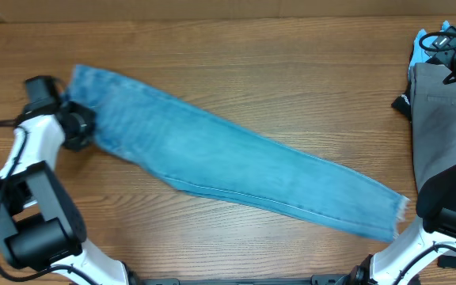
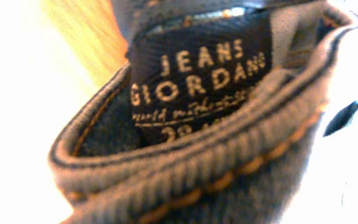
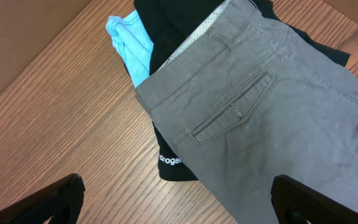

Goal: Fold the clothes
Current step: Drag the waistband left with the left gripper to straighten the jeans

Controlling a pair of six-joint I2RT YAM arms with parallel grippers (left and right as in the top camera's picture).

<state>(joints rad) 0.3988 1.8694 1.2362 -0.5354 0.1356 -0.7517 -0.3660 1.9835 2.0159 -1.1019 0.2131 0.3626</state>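
Worktop (image 1: pixel 291 87): brown wood, fine straight grain, running left to right in overhead view. Matte finish. Light even and soft, shadows faint. Pale tan strip (image 1: pixel 212 8) along far edge of worktop, flat, plain; wall or board, cannot tell. Right wrist view: same grain on worktop (image 3: pixel 73 137), running diagonally. Plain brown panel (image 3: pixel 17 37) beyond its edge at upper left, smooth, unmarked. Left wrist view: sliver of worktop (image 2: pixel 86 37) at upper left, orange-toned, blurred; areas at left and right edges washed out to white.
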